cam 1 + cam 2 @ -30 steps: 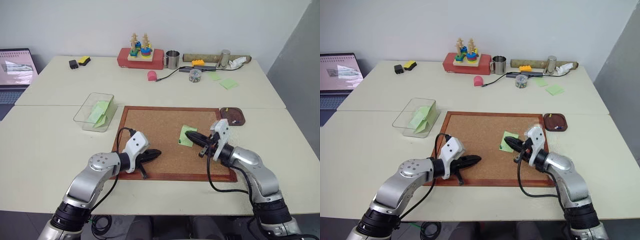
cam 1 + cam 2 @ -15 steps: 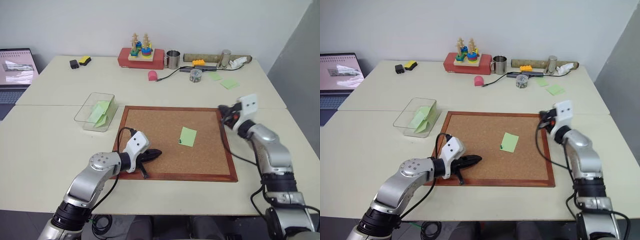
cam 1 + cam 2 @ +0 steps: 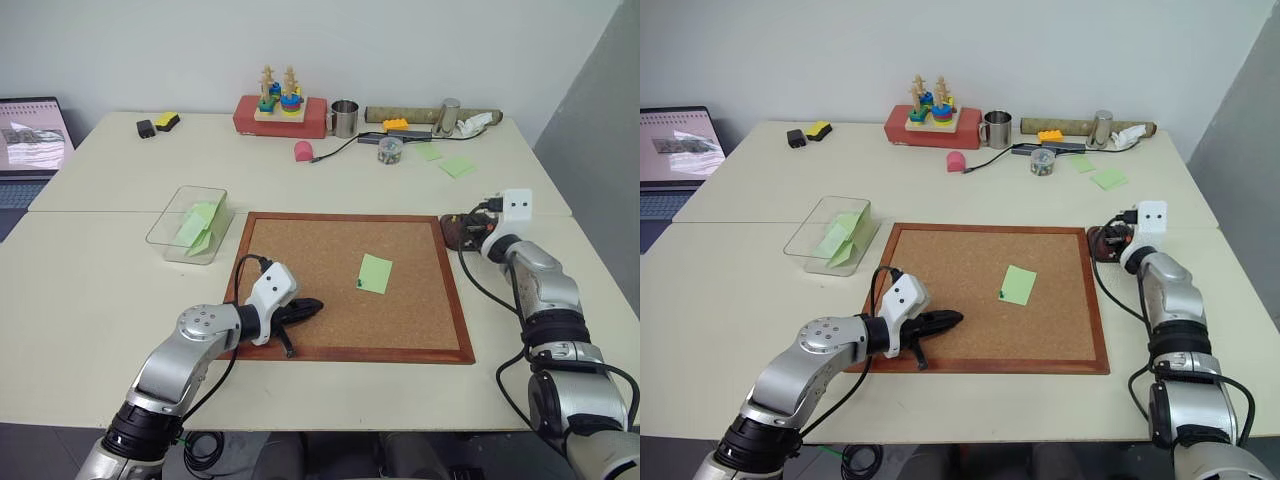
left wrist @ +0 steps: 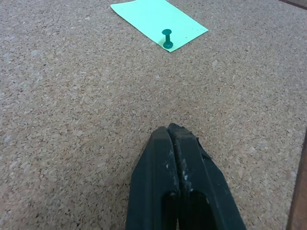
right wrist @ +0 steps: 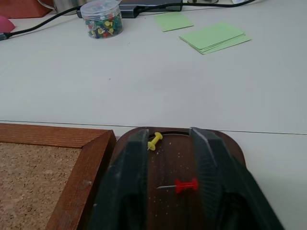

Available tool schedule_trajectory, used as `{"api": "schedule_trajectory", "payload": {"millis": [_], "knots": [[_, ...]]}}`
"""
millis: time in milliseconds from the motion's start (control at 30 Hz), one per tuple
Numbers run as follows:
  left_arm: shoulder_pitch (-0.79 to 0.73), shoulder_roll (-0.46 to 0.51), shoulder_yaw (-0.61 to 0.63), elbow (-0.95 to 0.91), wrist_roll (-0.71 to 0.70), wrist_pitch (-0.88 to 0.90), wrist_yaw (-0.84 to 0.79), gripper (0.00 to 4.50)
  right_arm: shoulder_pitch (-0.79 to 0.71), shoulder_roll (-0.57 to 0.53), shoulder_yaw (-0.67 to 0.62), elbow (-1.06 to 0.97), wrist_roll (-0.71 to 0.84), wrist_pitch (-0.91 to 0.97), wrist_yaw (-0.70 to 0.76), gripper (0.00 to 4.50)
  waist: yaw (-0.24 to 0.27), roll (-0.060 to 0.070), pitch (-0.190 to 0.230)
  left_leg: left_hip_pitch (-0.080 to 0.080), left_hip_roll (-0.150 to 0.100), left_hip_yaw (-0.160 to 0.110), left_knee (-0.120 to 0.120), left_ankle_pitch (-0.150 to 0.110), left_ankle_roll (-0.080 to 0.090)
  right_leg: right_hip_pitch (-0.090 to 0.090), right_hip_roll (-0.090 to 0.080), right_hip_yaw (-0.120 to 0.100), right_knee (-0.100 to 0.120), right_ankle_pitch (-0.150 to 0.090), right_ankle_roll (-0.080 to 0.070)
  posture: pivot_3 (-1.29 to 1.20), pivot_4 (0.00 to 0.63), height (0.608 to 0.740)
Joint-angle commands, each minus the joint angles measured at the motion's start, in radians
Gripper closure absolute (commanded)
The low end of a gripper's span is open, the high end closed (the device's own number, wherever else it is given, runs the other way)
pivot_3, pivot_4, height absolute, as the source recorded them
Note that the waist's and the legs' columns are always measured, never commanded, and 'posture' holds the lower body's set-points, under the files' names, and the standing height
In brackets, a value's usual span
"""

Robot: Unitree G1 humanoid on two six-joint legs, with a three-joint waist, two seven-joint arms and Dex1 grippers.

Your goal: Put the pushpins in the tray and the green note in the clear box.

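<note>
Your right gripper swung from cork board to small dark brown wooden tray, fingers apart over red plastic pushpin; left gripper pressed together.

No text, label, brand, number or sign can be read on anything; the laptop screen's content is too small.

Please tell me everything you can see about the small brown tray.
The tray is a small dark brown dish, wood by its look, with rounded corners and a low rim. It lies flat on the table, beside the cork board's frame. A yellow pin and a red pin lie inside. The right hand hovers open above it.
</note>
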Motion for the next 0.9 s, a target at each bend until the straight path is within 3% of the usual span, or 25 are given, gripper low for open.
{"api": "schedule_trajectory", "payload": {"millis": [33, 233, 333, 467, 600, 900], "knots": [[0.021, 0.009, -0.014, -0.003, 0.011, 0.025, 0.008, 4.5, -0.033, -0.019, -0.023, -0.004, 0.001, -0.026, 0.011, 2.14, -0.001, 0.0, 0.0, 0.0, 0.0, 0.0, 0.0, 0.0, 0.0, 0.0, 0.0, 0.0, 0.0, 0.0, 0.0, 0.0, 0.15, 0.74], [0.019, 0.011, -0.015, -0.007, 0.009, 0.028, 0.009, 4.5, -0.009, -0.027, -0.023, -0.075, 0.009, -0.029, 0.038, 0.84, -0.001, 0.0, 0.0, 0.0, 0.0, 0.0, 0.0, 0.0, 0.0, 0.0, 0.0, 0.0, 0.0, 0.0, 0.0, 0.0, 0.15, 0.74], [0.019, 0.011, -0.016, -0.007, 0.008, 0.028, 0.008, 4.5, 0.047, -0.023, 0.019, -0.214, 0.034, -0.037, 0.143, 0.33, -0.001, 0.0, 0.0, 0.0, 0.0, 0.0, 0.0, 0.0, 0.0, 0.0, 0.0, 0.0, 0.0, 0.0, 0.0, 0.0, 0.15, 0.74], [0.017, 0.011, -0.018, -0.01, 0.005, 0.035, 0.007, 4.5, 0.191, -0.009, 0.12, -0.523, 0.105, 0.023, 0.306, 0.33, -0.001, 0.001, 0.0, -0.001, 0.0, -0.001, 0.0, 0.0, 0.0, 0.0, 0.0, -0.001, 0.0, 0.0, 0.0, 0.0, 0.15, 0.74], [0.018, 0.013, -0.018, -0.011, 0.005, 0.036, 0.005, 4.5, 0.296, -0.011, 0.219, -0.709, 0.122, 0.062, 0.385, 0.33, 0.0, 0.001, 0.0, -0.001, 0.0, -0.002, 0.0, 0.0, 0.0, 0.0, 0.0, -0.001, 0.0, 0.0, 0.0, 0.0, 0.15, 0.74], [0.022, 0.015, -0.02, -0.016, 0.004, 0.034, 0.004, 4.5, 0.352, 0.057, 0.367, -0.735, 0.05, 0.028, 0.405, 0.33, 0.001, 0.0, 0.0, 0.0, 0.001, -0.002, 0.0, 0.0, 0.0, 0.0, 0.001, -0.002, 0.0, -0.001, 0.001, 0.0, 0.15, 0.74]]}}
